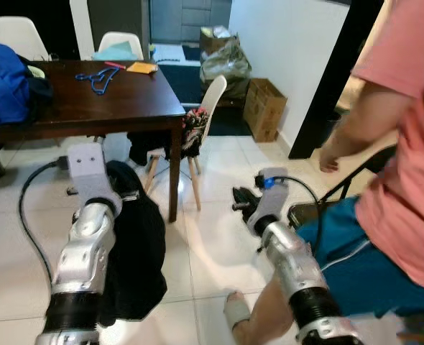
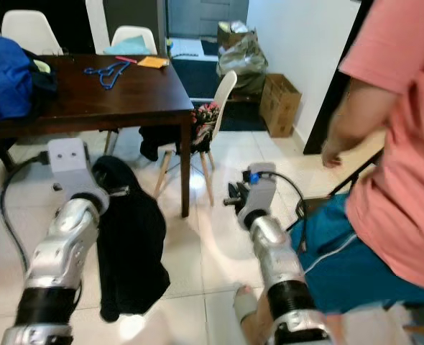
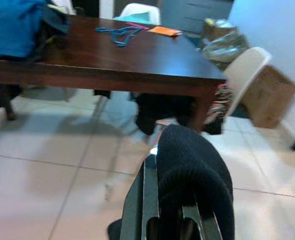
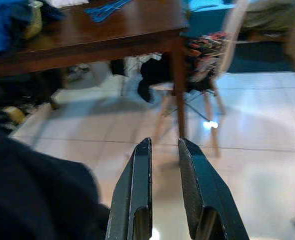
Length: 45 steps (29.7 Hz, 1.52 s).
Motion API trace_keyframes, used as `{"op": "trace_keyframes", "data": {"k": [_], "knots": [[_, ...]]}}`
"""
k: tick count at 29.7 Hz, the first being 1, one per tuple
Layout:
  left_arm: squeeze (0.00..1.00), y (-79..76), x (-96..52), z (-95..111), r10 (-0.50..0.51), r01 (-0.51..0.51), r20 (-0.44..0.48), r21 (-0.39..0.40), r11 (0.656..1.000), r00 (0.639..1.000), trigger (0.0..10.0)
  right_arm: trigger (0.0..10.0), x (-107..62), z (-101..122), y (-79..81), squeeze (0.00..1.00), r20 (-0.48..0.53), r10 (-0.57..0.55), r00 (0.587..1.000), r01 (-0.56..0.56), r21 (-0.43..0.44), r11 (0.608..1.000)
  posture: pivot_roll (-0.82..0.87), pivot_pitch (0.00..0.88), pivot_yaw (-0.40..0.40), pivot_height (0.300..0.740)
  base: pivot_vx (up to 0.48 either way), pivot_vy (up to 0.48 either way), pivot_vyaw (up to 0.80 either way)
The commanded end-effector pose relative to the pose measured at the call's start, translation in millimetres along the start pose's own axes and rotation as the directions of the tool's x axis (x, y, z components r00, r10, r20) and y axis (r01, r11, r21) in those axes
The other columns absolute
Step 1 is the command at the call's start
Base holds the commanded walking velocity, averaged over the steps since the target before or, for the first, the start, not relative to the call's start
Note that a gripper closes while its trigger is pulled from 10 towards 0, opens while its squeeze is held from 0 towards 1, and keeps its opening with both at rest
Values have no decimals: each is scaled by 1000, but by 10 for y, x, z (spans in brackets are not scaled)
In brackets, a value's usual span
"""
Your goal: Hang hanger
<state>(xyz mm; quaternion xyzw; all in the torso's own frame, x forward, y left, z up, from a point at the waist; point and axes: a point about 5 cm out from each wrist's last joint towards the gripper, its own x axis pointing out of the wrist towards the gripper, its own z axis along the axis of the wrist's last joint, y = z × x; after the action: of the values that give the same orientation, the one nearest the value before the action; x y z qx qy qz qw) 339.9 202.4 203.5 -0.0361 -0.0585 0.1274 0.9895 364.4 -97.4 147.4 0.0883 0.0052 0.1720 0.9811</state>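
Table (image 1: pixel 126 100) ahead, blue hanger (image 1: pixel 97 77) atop; person (image 1: pixel 406 180) right.

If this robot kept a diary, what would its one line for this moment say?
left gripper: shut on black garment | right gripper: open, holding nothing | blue hanger: on table | person: at right

left gripper (image 3: pixel 170 220): closed, arm raised forward | right gripper (image 4: pixel 165 200): fingers slightly apart, arm forward
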Motion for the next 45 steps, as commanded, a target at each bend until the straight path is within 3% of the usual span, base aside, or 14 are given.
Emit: {"op": "trace_keyframes", "data": {"k": [1, 2, 6, 8, 11, 13, 15, 17, 24, 28, 30, 38, 43, 45], "knots": [[0, -18, -4, 58, -8, 8, 20, 2, 1000, 1000, 10000, 10000, -24, -58, -105, 0, -31, -32, 999, 32, 8, 999, 95, 72, -110, 740, 424, 0, 0], [0, -1, -5, 43, -3, 3, 13, 5, 1000, 1000, 10000, 10000, -24, -85, -106, 0, -40, -47, 998, 47, 16, 999, 83, 116, -108, 740, 424, 0, 0], [0, 25, -63, -50, -2, 2, -24, 19, 1000, 1000, 10000, 10000, -71, -106, -70, 0, -31, -63, 998, 64, 52, 997, 84, 65, -85, 740, 425, 0, 0], [0, 3, -59, -47, -9, 10, -24, 24, 1000, 1000, 10000, 10000, -91, -136, -72, 0, -40, -55, 998, 58, 77, 995, 81, 113, -79, 740, 420, 0, 0], [0, -15, -60, -27, -9, 9, -18, 24, 1000, 1000, 10000, 10000, -112, -174, -92, 0, -49, -71, 996, 74, 58, 996, 87, 116, -70, 740, 423, 0, 0], [0, -23, -67, 4, -16, 16, -8, 18, 1000, 1000, 10000, 10000, -116, -146, -94, 0, -31, -88, 996, 91, 98, 991, 86, 92, -58, 740, 424, 0, 0], [0, -19, -76, 71, -18, 18, 8, 9, 1000, 1000, 10000, 10000, -107, -27, -106, 0, 16, -124, 992, 118, 205, 972, 78, 90, -47, 740, 424, 0, 0], [0, -18, -74, 93, -19, 19, 11, 7, 1000, 1000, 10000, 10000, -97, 29, -116, 0, 34, -135, 990, 124, 225, 966, 78, 90, -47, 740, 424, 0, 0], [0, -65, -8, 246, -58, 57, 53, 30, 998, 997, 10000, 10000, -37, 152, -134, 0, 78, -132, 988, 116, 187, 975, 84, 63, -28, 740, 428, 0, 0], [0, -101, 107, 514, -63, 63, 121, 4, 998, 991, 10000, 10000, 12, 212, -115, 0, 62, -136, 989, 128, 114, 985, 76, 88, -19, 740, 430, 0, 0], [0, -124, 145, 663, -63, 66, 163, -15, 998, 985, 10000, 10000, 15, 262, -119, 0, 77, -139, 987, 130, 118, 985, 82, 73, -19, 740, 431, 0, -800], [0, -127, 155, 801, -75, 76, 203, 0, 997, 976, 10000, 10000, 17, 302, -110, 0, 88, -126, 988, 118, 86, 989, 83, 48, -18, 740, 431, 0, -260], [0, -106, 159, 953, -66, 67, 240, 4, 998, 968, 10000, 10000, 46, 353, -106, 0, 97, -103, 990, 95, 77, 992, 90, 79, -28, 740, 431, 0, 0], [0, -80, 145, 1112, -69, 62, 287, 33, 998, 955, 10000, 10000, 34, 308, -85, 0, 91, -101, 991, 95, 77, 993, 99, 63, -37, 740, 431, 0, 0]]}}
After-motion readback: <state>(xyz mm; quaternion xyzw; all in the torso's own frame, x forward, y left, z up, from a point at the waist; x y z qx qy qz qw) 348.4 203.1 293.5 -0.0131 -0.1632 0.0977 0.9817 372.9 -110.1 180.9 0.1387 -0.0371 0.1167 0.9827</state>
